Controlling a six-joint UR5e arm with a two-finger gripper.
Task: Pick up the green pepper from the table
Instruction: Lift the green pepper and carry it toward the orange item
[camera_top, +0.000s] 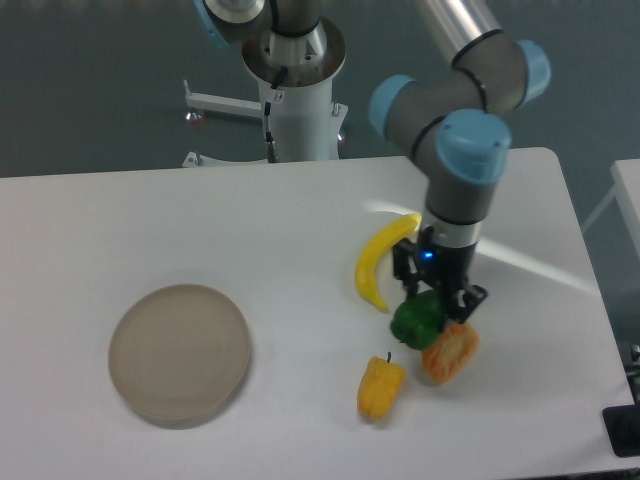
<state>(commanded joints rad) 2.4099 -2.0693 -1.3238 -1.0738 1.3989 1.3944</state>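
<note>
Table (250, 220): big white top with rounded corners, fills most of the shot, almost everything else sits on it.

Arm (470, 90): grey UR5e with light-blue joint caps. It swings in from the upper right, bends at a chunky elbow pair, and the last link drops pretty much straight down over the right half of the table. Wrist points at the tabletop, near vertical.

Arm base (295, 80): white pedestal behind the far edge of the table, up top centre.

Plate (180, 352): round, beige, front left, well away from the rest of the stuff.

Banana (383, 260): yellow, curved, lying just left of the wrist; its lower tip ends near the green pepper in the picture.

Gripper (437, 300): black, a small blue light glowing on it, fingers pointing down. It's right on top of the green pepper, with one finger showing on the left side and one on the right. Looks like the fingers straddle the upper part of it, but honestly can't tell from this angle whether they're pressing in or have a gap.

Orange thing (450, 353): bumpy orange food item, just right of and below the green pepper, on the table, not touching it.

Green pepper (418, 322): glossy dark green, lumpy, right at the gripper's fingers, in the picture between the banana tip and the orange thing.

Yellow pepper (381, 388): small, with a little stem, closest to the front edge, just below-left of the green one, not touching.
</note>
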